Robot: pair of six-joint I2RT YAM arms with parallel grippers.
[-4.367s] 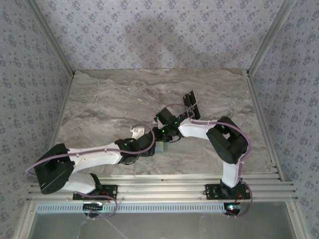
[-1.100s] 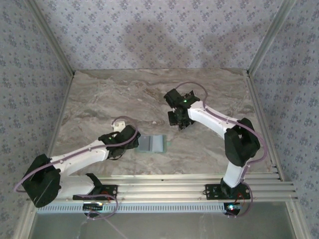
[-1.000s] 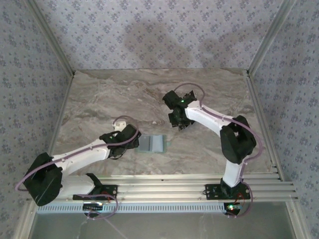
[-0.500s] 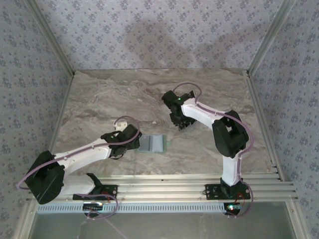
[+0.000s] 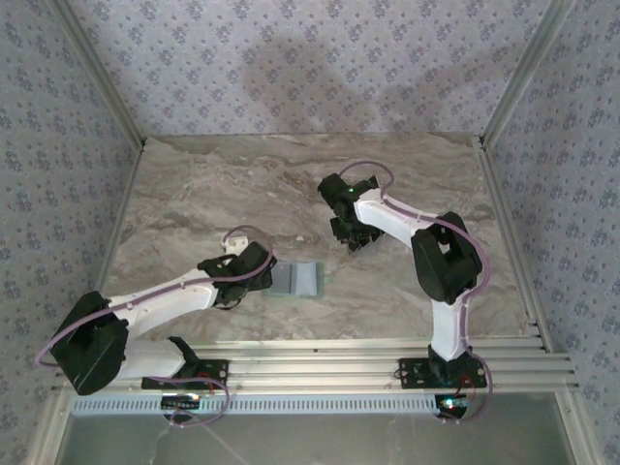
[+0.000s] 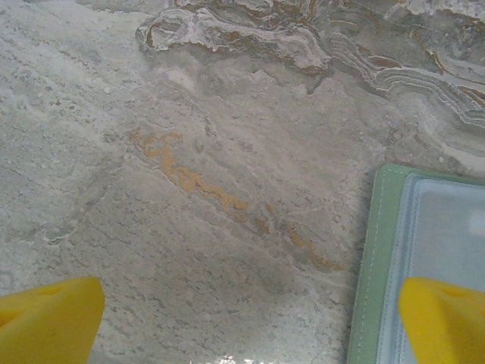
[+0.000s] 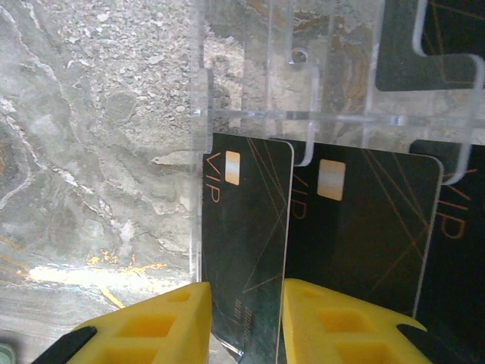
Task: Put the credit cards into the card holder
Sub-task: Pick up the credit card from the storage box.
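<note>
The card holder (image 5: pixel 296 280) lies open and flat on the marble table, pale green with a clear window pocket. Its left edge (image 6: pixel 375 265) runs just inside the right finger of my left gripper (image 6: pixel 242 326), which hangs wide open over bare marble. In the top view the left gripper (image 5: pixel 258 275) sits just left of the holder. Several black VIP credit cards (image 7: pixel 364 227) stand in a clear acrylic rack (image 7: pixel 303 114). My right gripper (image 7: pixel 246 334) is open, its yellow fingers (image 7: pixel 144 326) straddling the leftmost card (image 7: pixel 246 250). Seen from the top, the right gripper (image 5: pixel 351 235) is at the rack.
The marble table (image 5: pixel 194 194) is bounded by metal rails and patterned walls. The right arm's elbow (image 5: pixel 446 266) rises right of centre. Open surface lies behind and left of the rack.
About four seconds ago both grippers met at the card holder. The right one has since gone back to the card rack; the left has drawn back to the left. The right elbow shifted lately.
</note>
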